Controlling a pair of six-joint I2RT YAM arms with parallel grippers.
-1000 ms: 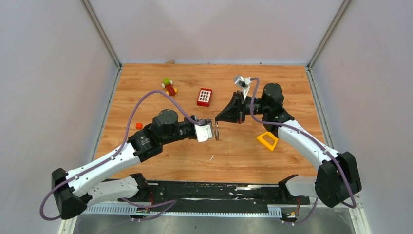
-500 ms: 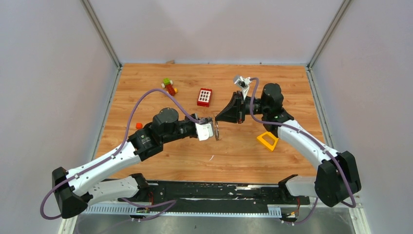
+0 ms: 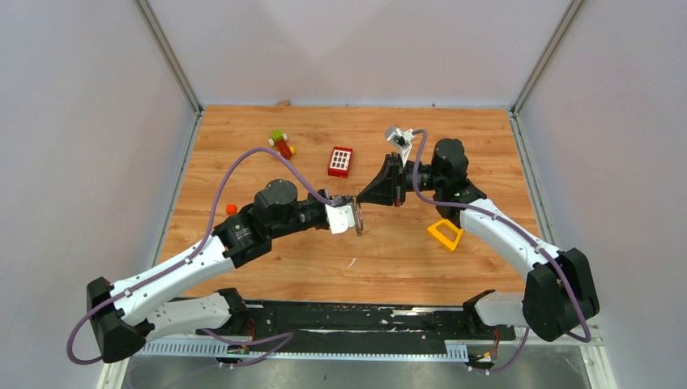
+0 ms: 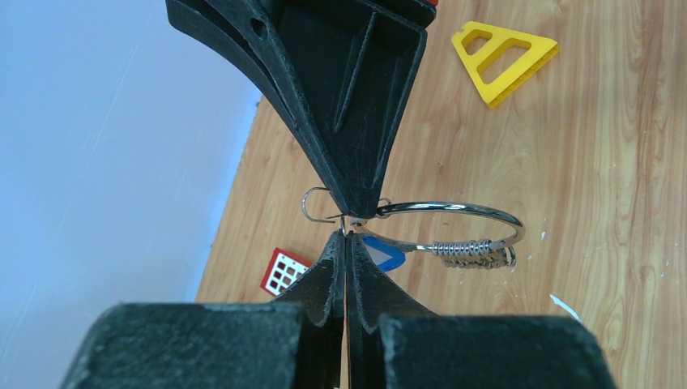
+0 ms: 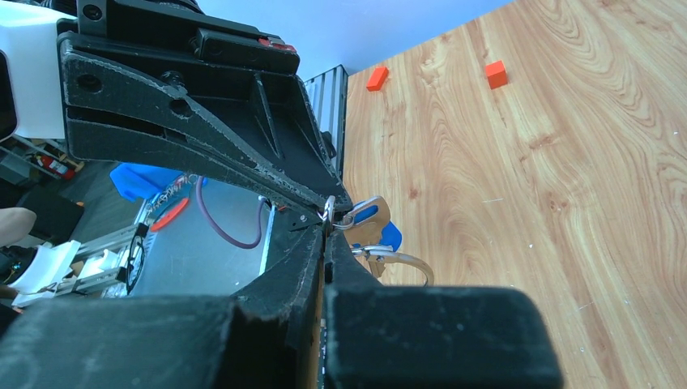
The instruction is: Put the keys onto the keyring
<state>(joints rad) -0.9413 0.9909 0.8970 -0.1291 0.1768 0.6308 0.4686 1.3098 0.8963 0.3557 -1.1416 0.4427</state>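
Observation:
The keyring (image 4: 454, 209), a thin silver wire ring with a coil and small silver pieces (image 4: 476, 254) on it, hangs in the air between my two grippers. My left gripper (image 4: 346, 233) is shut on the ring's wire near its hooked end. My right gripper (image 5: 326, 237) is shut, tip to tip against the left one, and seems to pinch the small loop of the key with the blue tag (image 5: 374, 224). The blue tag also shows in the left wrist view (image 4: 383, 254). In the top view both grippers (image 3: 357, 217) (image 3: 361, 198) meet over mid-table, and the keyring (image 3: 361, 227) is barely visible.
A red brick (image 3: 341, 161) lies behind the grippers. A yellow triangular block (image 3: 445, 233) lies to the right. A small toy figure (image 3: 282, 144) stands at the back left. A small orange block (image 3: 231, 209) sits by the left arm. Walls enclose the table.
The right gripper has edged slightly left toward the left gripper, and their tips now sit closer together. The keyring stays held between them.

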